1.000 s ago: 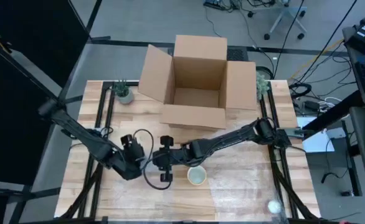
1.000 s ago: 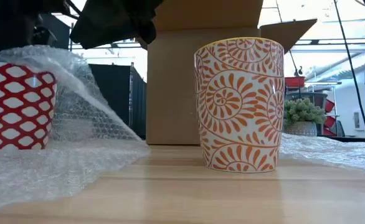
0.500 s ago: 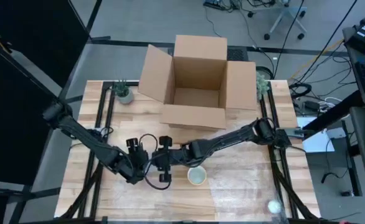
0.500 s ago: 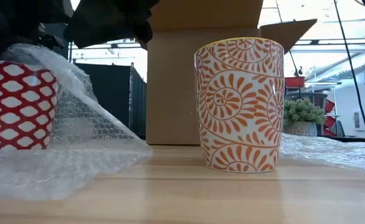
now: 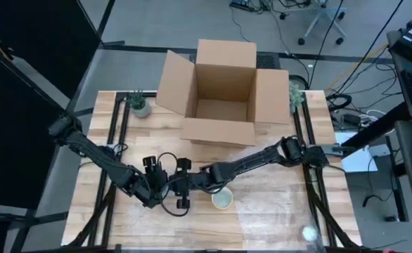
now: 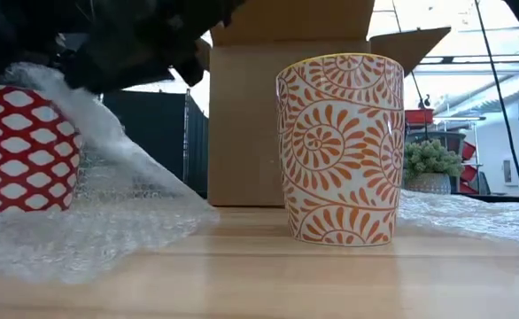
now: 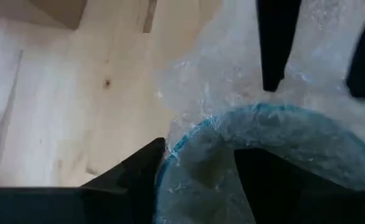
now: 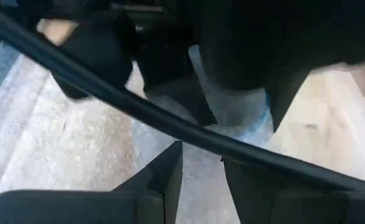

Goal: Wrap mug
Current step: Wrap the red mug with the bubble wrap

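Note:
A red-and-white mug (image 6: 20, 146) stands at the left of the low view with a sheet of bubble wrap (image 6: 127, 190) draped over it and spreading onto the table. In the high view both grippers meet above it and hide it: my left gripper (image 5: 158, 184) comes from the left and my right gripper (image 5: 180, 190) from the right. The left is open astride the mug's wrapped rim, the right open over the wrap. An orange-patterned mug (image 6: 339, 151) stands upright on the table just right of them. My left gripper is open around the red mug's blue-edged rim (image 7: 192, 130), one finger (image 7: 132, 180) outside the wall and one (image 7: 276, 186) inside, with bubble wrap between them. It comes slanting down from the table's left. The mug stands upright on the table. My right gripper is open by the bubble wrap (image 8: 201, 163), coming from the table's right just above the mug's mouth. The sheet slopes from there down the mug's side onto the table.
An open cardboard box (image 5: 220, 98) stands behind the mugs at the table's far middle. Small potted plants (image 5: 138, 103) (image 5: 295, 93) sit at the far corners. More bubble wrap (image 6: 472, 213) lies on the table's right. The orange mug (image 5: 222, 199) is close beside my right arm.
My left gripper has moved down to the red mug. My right gripper has gone left and down toward the mug with the wrap. The sheet's raised part has come down and now lies closer against the mug's side.

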Controlling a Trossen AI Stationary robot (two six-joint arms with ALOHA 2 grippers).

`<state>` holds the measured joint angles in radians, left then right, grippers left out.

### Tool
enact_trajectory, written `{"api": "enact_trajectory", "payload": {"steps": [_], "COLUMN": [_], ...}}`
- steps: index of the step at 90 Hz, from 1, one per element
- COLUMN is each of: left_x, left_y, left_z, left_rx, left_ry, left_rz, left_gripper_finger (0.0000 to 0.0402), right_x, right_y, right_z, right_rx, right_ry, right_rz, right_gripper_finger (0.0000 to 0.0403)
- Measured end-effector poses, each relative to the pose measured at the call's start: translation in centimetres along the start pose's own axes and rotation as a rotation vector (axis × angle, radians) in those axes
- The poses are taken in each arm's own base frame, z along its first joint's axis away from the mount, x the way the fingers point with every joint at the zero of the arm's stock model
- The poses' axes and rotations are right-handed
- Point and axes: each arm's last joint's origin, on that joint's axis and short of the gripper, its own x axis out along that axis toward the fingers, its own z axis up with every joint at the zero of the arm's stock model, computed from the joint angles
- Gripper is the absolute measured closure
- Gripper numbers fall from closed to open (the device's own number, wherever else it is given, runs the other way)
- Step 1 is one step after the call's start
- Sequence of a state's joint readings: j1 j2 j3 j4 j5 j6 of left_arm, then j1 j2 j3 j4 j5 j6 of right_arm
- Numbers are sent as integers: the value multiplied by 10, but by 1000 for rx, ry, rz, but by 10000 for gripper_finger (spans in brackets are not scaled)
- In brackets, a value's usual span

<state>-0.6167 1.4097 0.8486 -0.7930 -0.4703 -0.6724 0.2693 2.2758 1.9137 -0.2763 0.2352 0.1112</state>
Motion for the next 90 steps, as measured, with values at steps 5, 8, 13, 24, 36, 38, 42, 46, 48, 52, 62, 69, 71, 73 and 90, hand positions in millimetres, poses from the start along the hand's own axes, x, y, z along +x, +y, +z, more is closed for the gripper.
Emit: {"api": "enact_trajectory", "payload": {"steps": [5,8,13,24,36,38,42,46,48,52,62,69,71,73,90], "left_x": [0,0,0,0,0,0,0,0,-1,-2,-12,-21,-24,-26,-46], "left_y": [0,0,0,0,0,0,0,0,0,0,0,2,2,3,11], "left_z": [0,0,0,0,0,0,0,0,0,1,7,11,12,13,21], "left_rx": [-1,-1,-1,-2,-1,-1,-1,-1,0,2,9,26,32,37,57], "left_ry": [0,-1,-2,1,2,2,2,4,7,17,47,79,88,98,88], "left_rz": [0,-1,0,-3,-2,-3,-3,-4,-5,-10,-31,-24,-25,-22,50], "left_gripper_finger": [219,219,219,219,219,219,219,219,219,219,219,219,219,219,219], "right_x": [-3,-4,-4,13,30,31,36,37,37,37,37,37,37,37,38], "right_y": [1,2,3,2,-2,-3,-4,-5,-6,-6,-6,-6,-6,-6,-7], "right_z": [5,8,10,0,-11,-12,-16,-16,-17,-17,-17,-17,-17,-17,-18], "right_rx": [-2,-1,2,22,52,60,78,90,90,89,70,58,54,54,58], "right_ry": [-36,-57,-80,-88,-73,-70,-63,-65,-62,-57,-58,-55,-56,-60,-58], "right_rz": [7,9,14,10,3,3,3,2,3,1,-3,-14,-15,-16,-17], "right_gripper_finger": [300,300,300,300,300,300,300,300,300,300,300,300,300,300,300]}}
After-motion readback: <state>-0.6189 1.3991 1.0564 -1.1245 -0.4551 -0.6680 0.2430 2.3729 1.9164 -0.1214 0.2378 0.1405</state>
